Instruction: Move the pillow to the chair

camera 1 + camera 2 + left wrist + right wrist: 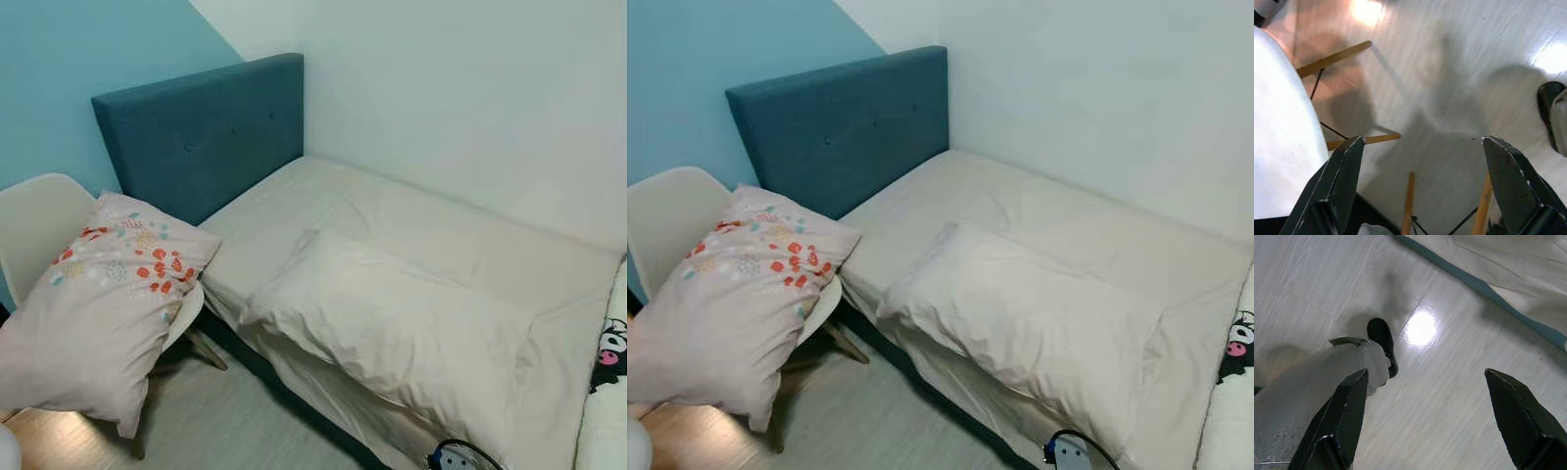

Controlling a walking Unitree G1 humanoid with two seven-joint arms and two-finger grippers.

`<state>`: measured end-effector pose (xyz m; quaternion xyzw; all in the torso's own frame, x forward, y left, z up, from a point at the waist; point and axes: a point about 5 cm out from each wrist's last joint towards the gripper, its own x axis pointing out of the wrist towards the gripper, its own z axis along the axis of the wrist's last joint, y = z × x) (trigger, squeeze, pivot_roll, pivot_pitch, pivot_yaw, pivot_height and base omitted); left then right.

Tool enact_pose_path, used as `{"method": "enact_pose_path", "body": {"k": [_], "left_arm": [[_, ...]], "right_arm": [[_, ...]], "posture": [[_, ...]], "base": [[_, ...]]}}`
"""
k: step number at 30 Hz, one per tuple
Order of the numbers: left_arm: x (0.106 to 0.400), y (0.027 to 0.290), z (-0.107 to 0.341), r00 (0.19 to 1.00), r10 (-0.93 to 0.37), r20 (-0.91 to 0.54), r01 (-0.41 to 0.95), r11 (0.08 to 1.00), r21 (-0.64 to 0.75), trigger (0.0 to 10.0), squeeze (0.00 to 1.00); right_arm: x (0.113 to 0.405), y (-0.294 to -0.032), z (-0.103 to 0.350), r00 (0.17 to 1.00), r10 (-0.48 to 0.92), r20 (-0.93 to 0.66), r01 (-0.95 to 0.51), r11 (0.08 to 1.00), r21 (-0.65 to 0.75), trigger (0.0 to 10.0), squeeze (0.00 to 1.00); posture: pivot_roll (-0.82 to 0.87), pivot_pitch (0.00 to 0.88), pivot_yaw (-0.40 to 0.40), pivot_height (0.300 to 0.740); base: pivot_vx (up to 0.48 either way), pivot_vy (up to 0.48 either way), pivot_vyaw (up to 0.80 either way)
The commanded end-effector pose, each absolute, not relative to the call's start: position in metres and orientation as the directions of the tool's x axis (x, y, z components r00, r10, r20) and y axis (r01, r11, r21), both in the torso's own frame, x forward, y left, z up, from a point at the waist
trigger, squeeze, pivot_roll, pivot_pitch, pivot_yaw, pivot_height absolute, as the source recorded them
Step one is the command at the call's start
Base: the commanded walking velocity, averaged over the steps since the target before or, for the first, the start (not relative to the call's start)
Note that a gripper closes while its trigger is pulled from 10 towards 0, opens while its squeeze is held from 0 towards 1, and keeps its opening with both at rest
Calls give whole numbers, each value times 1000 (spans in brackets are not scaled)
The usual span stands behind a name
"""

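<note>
A pale pillow with red and teal flowers [103,304] leans on the white chair [39,220] at the left, overhanging its seat toward the floor. A second, plain cream pillow [392,328] lies on the bed [411,225]. My left gripper [1422,147] hangs open over the floor, with the white chair seat [1278,132] and its wooden legs [1334,56] beside it. My right gripper [1427,379] is open too, pointing down at the floor near my own leg and foot [1380,345].
The bed has a teal headboard [211,132] against a blue and white wall. A cartoon plush [609,354] sits at the bed's right edge. The cable and small device [456,457] by the bed's front are part of my right arm. Light wood floor [225,421] runs between chair and bed.
</note>
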<state>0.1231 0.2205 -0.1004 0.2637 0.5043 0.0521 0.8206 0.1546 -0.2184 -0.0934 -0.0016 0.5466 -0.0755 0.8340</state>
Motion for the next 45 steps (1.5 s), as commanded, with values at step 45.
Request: {"method": "enact_pose_path", "body": {"k": [45], "left_arm": [[131, 265, -85, 419, 560, -714, -249, 828, 503, 10000, 0]], "right_arm": [[173, -278, -67, 481, -406, -777, 179, 913, -367, 10000, 0]], "posture": [[-89, 0, -25, 740]], "base": [[0, 0, 0]]}}
